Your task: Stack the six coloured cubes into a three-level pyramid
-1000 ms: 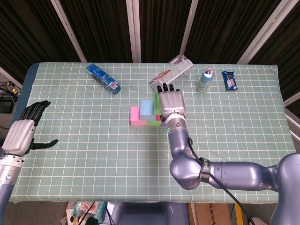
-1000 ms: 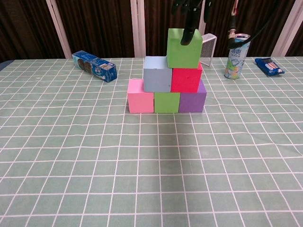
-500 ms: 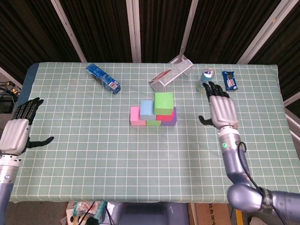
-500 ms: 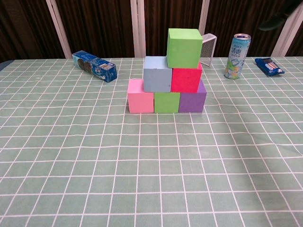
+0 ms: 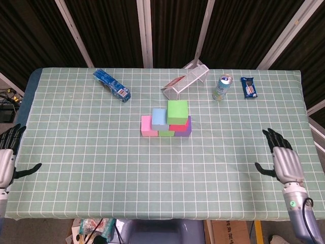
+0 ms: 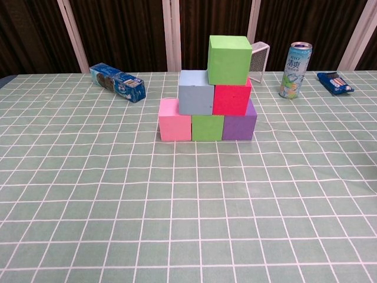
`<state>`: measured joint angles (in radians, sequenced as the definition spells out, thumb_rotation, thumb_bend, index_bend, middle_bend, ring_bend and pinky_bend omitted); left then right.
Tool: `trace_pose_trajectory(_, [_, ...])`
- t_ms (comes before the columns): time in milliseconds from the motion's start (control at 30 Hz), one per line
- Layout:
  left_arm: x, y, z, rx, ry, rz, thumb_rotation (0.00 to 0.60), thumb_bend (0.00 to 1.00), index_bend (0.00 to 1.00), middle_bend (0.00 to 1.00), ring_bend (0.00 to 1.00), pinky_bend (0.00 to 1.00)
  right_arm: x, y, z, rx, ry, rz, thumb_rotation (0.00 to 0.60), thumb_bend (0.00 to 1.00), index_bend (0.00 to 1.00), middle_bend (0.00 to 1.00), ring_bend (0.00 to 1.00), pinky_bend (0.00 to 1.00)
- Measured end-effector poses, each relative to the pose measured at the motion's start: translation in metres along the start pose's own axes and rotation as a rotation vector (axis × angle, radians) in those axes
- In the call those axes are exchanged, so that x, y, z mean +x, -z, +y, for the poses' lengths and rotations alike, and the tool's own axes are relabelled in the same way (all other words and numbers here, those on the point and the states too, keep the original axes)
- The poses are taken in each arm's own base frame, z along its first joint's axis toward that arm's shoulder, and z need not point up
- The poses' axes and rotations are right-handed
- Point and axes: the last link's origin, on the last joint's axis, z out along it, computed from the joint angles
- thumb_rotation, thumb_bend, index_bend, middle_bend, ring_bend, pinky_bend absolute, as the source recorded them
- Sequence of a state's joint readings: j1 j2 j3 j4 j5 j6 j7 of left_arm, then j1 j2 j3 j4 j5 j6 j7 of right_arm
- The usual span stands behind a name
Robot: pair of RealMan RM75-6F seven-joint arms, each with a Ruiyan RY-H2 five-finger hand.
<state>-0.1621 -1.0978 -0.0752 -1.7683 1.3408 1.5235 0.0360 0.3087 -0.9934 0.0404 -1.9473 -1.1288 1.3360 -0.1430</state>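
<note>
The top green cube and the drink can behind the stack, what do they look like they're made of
Top green cube: probably foam or soft plastic, since the faces are matte, evenly coloured and without glare, though painted wood is possible. Drink can: likely thin metal, given the shiny silver rim and glossy printed wrap.

A table [image 5: 76, 168] fills most of the head view, covered with a pale green cloth [image 6: 88, 224] with a white grid pattern. Behind it, at 12 o'clock, hangs a dark curtain [image 5: 106, 30] with vertical folds, crossed by light metal bars [image 5: 144, 30] that lean at different angles. At 6 o'clock, under the table edge, a cardboard box [image 5: 228, 231] stands on the floor. The light is even and soft.
</note>
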Motion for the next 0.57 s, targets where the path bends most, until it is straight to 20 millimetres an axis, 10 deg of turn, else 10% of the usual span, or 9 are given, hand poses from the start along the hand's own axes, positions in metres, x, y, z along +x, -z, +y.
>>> trace_pose_trajectory(200, [0.000, 0.015, -0.017, 0.000, -0.048, 0.003, 0.600, 0.09, 0.00, 0.00, 0.00, 0.04, -0.016, 0.032, 0.039, 0.013, 0.010, -0.006, 0.600, 0.30, 0.00, 0.00, 0.00, 0.10])
trace_pose_trajectory(567, [-0.003, 0.020, -0.031, 0.021, -0.020, -0.024, 0.600, 0.09, 0.00, 0.00, 0.00, 0.04, -0.026, 0.048, 0.049, 0.047, 0.018, 0.028, 0.600, 0.30, 0.00, 0.00, 0.00, 0.10])
